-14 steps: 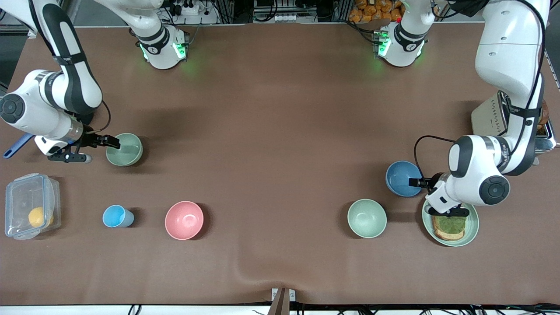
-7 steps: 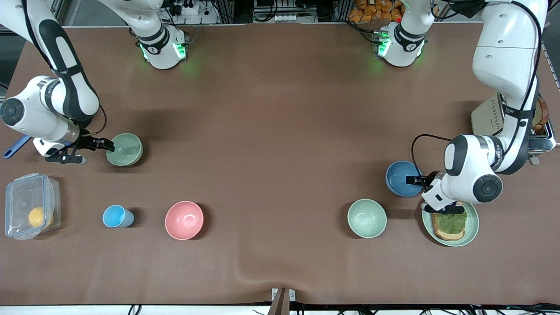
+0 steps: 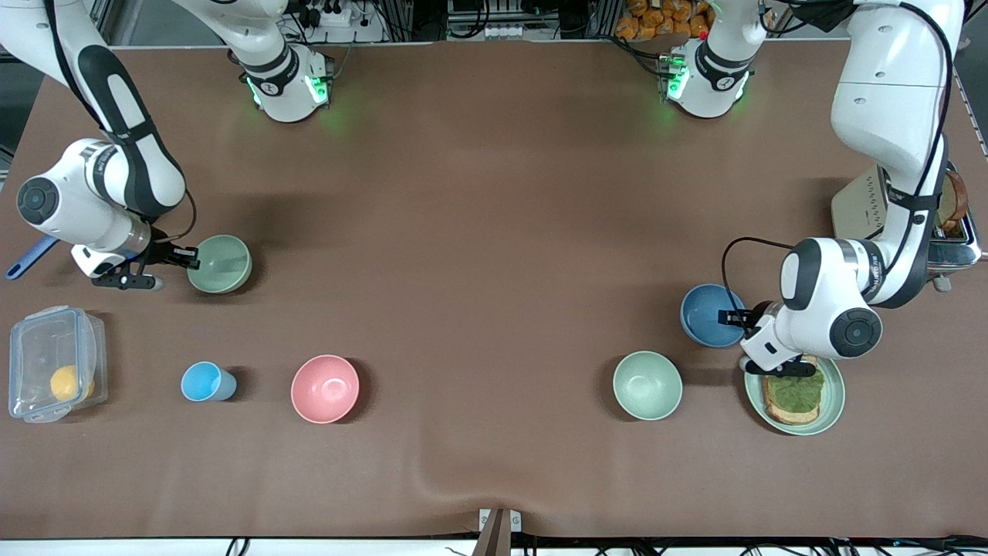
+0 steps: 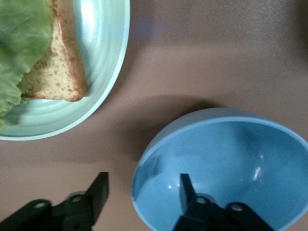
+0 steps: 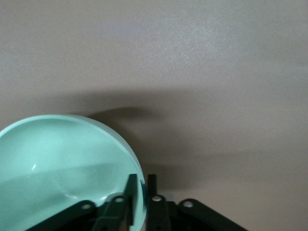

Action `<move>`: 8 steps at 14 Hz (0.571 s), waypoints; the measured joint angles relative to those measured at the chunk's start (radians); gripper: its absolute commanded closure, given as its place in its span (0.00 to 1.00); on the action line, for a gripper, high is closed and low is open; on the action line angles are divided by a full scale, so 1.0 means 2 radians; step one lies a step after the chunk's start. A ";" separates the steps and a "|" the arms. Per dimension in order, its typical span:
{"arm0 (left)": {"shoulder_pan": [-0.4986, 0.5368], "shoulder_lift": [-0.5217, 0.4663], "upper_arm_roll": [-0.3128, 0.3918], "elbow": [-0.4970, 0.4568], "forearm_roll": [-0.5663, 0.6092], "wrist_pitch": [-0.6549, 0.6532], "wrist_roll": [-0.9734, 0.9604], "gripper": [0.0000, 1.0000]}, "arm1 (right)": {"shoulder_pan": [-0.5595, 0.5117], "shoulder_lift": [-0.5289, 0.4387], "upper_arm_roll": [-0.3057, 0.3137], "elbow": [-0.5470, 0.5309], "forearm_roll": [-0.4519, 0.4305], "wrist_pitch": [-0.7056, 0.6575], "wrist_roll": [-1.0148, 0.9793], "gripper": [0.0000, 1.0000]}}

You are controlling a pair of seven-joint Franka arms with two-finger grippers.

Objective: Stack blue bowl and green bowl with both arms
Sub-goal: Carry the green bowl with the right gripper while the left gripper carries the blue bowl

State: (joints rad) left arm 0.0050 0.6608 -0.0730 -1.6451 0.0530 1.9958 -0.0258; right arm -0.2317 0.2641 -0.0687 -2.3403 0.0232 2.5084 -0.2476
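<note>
right gripper (image 3: 187, 257) now sits at the rim of the green bowl (image 3: 220, 264), which rests on the table at the right arm's end, farther from the front camera than the pink bowl (image 3: 325, 388). a second ago its fingers were higher over the bowl; since then they have come down to the edge, and the right wrist view shows them closed narrow on the bowl wall, one inside, one outside. left gripper (image 3: 733, 317) is at the blue bowl (image 3: 706, 314), just beside the plate (image 3: 830, 409) with toast; it has shifted only slightly. its fingers are wide, straddling the rim (image 4: 144, 159) without pinching. judgement: the green grasp looks made, the blue not yet; neither bowl is lifted, stacking still ahead.
</note>
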 measured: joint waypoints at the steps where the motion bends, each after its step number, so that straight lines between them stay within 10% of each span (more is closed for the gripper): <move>1: 0.000 0.000 0.000 0.000 0.000 0.001 -0.001 0.87 | 0.000 -0.003 0.001 0.001 0.001 -0.005 0.000 1.00; 8: 0.000 -0.006 -0.001 0.003 -0.001 0.001 -0.009 1.00 | 0.004 -0.042 0.023 0.076 0.078 -0.200 0.000 1.00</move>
State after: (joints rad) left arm 0.0053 0.6484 -0.0758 -1.6399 0.0513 1.9974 -0.0448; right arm -0.2234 0.1793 -0.0228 -2.1876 0.1796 2.1079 -0.2468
